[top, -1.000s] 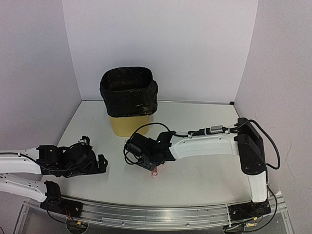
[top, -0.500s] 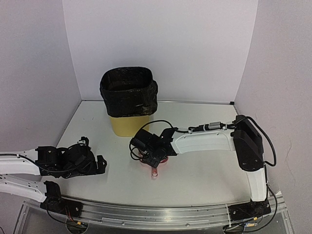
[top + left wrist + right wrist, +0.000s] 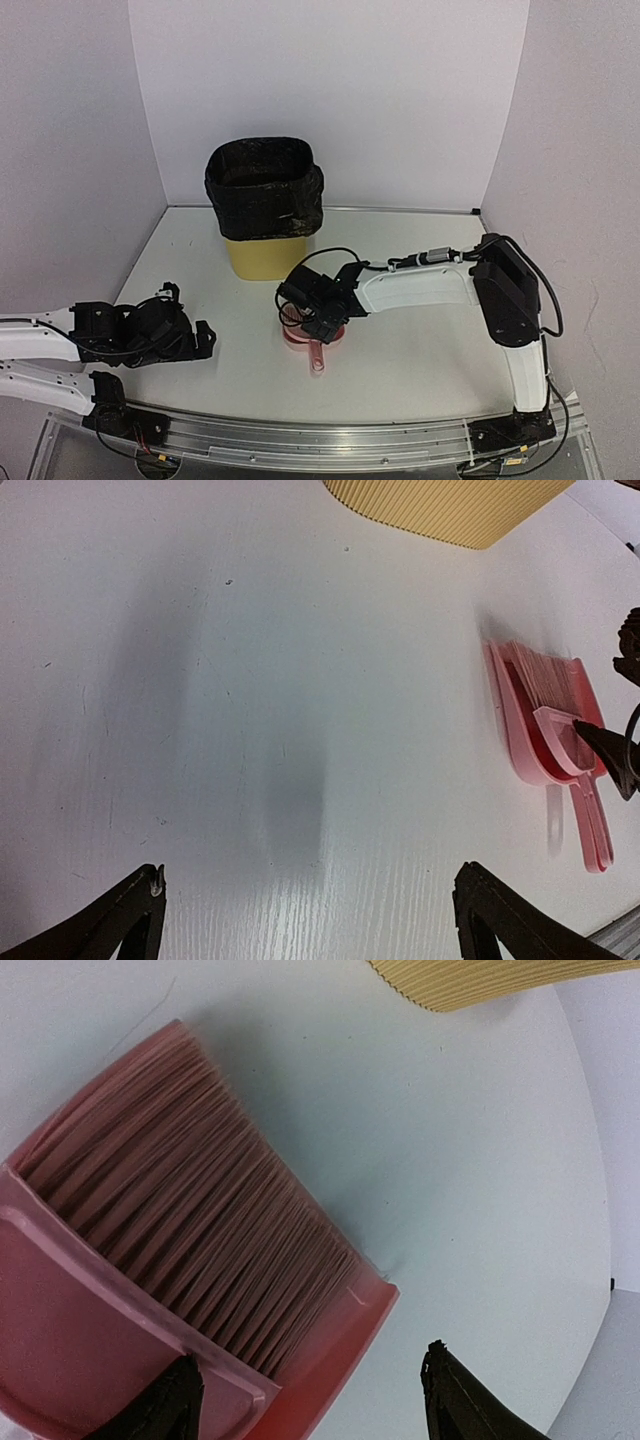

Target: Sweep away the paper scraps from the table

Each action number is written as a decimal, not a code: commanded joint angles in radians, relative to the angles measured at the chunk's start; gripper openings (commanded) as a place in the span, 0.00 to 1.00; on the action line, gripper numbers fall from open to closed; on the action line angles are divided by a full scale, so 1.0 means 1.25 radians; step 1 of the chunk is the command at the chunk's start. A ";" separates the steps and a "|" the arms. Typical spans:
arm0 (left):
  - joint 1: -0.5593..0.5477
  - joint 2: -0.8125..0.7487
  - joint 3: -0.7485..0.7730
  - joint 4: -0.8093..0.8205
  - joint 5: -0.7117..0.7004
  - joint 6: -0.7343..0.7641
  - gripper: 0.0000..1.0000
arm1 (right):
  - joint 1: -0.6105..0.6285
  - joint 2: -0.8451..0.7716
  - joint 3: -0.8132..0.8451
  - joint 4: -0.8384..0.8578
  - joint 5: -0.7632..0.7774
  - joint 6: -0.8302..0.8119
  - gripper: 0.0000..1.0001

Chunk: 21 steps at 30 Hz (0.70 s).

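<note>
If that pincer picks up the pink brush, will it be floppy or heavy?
Probably light: the brush looks like thin pink plastic. Its fine bristles would likely bend under pressure, while the moulded back seems stiff. It lies in the dustpan, so a push may shift both together.

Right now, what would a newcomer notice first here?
The pink brush nested in its dustpan mid-table, the right arm's jaws open over it. Behind stands a yellow bin with a black liner; no paper scraps show anywhere. The left arm rests near-left, jaws open.
</note>
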 commanded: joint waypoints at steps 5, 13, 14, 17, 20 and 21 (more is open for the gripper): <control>0.003 -0.013 0.003 -0.010 0.000 0.002 1.00 | -0.004 0.022 0.031 -0.010 -0.015 0.020 0.72; 0.003 0.013 0.001 0.202 0.086 0.149 1.00 | -0.004 -0.141 0.072 -0.009 0.072 0.042 0.78; 0.003 0.023 0.000 0.241 0.098 0.166 1.00 | -0.004 -0.170 0.056 -0.007 0.074 0.065 0.79; 0.003 0.060 0.005 0.340 0.139 0.213 1.00 | -0.004 -0.251 -0.016 -0.004 0.089 0.147 0.82; 0.003 0.100 0.030 0.377 0.156 0.244 1.00 | -0.004 -0.344 -0.117 0.001 0.124 0.220 0.86; 0.003 0.109 0.037 0.385 0.164 0.250 1.00 | -0.006 -0.369 -0.156 0.004 0.144 0.245 0.89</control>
